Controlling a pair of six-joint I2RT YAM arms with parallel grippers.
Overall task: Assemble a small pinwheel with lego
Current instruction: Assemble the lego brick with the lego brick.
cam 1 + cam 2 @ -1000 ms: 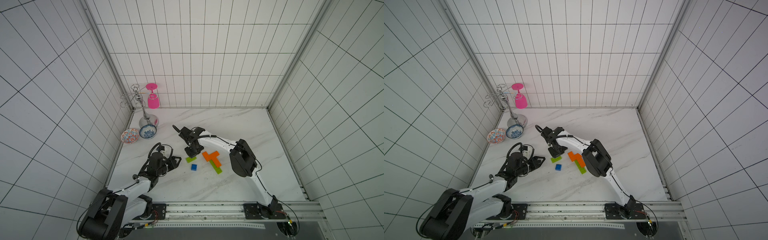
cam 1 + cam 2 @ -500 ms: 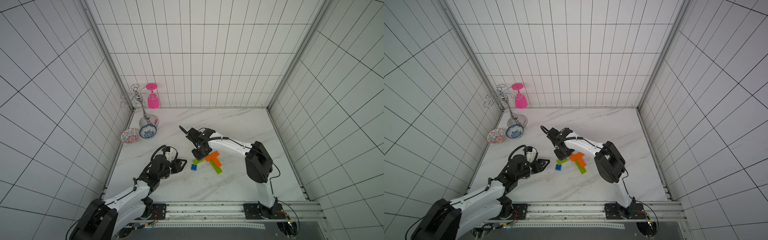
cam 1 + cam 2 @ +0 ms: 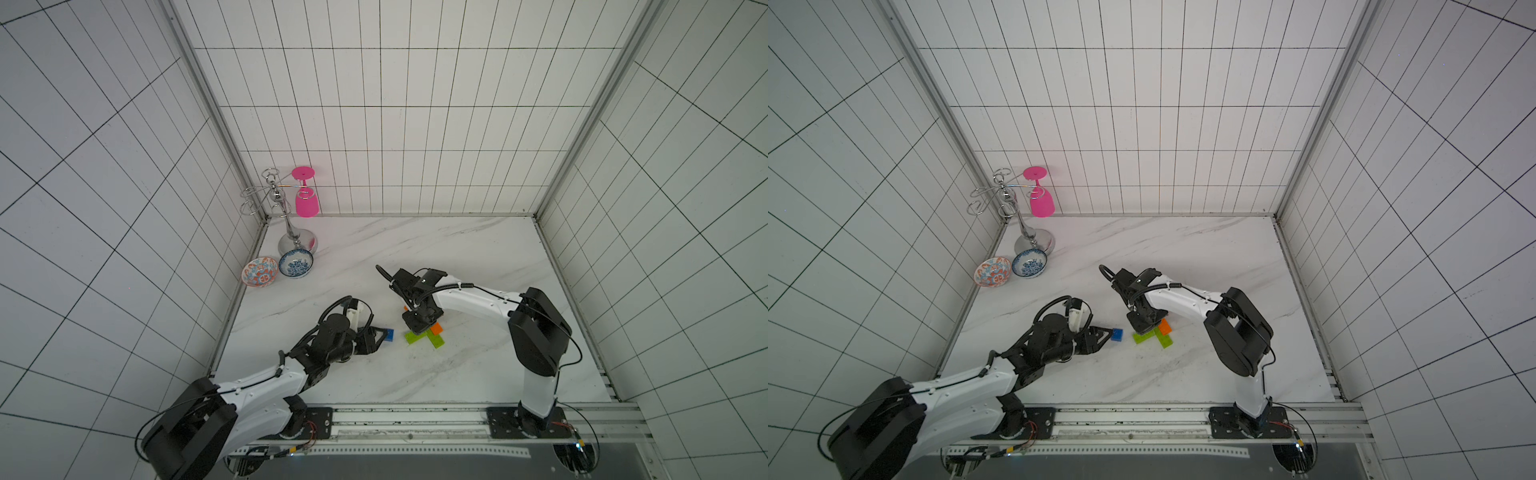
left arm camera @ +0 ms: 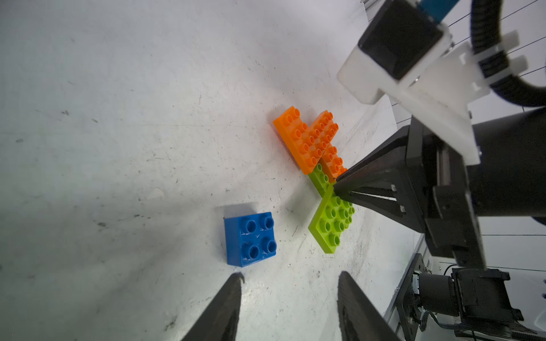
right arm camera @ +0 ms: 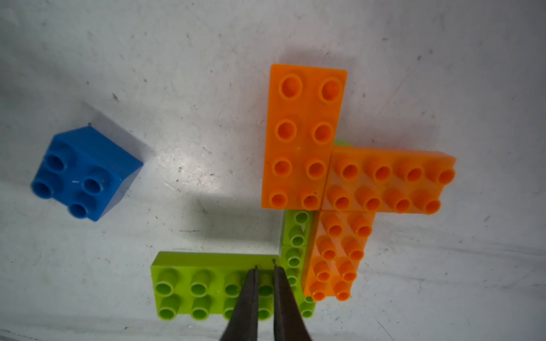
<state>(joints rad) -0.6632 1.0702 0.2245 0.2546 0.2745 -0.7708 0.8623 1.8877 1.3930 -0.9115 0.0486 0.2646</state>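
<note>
Two jaws of your left gripper [image 4: 291,283] stand apart with nothing between them, low over the marble table [image 3: 457,374], and the blue brick [image 4: 250,239] lies just beyond their tips, untouched. Seen from above, at 3 o'clock from that brick, near but apart, sits the unfinished pinwheel [image 5: 339,183]: three orange bricks [image 5: 304,135] and lime-green ones fitted flat in a cross. Your right gripper [image 5: 265,265] is pinched closed at the inner end of one lime-green brick [image 5: 201,283], holding it. Farther off toward 10 o'clock, two patterned bowls [image 3: 259,272] sit side by side by the left wall, and behind them a chrome rack [image 3: 297,242] holds a pink glass [image 3: 306,203] upside down.
</note>
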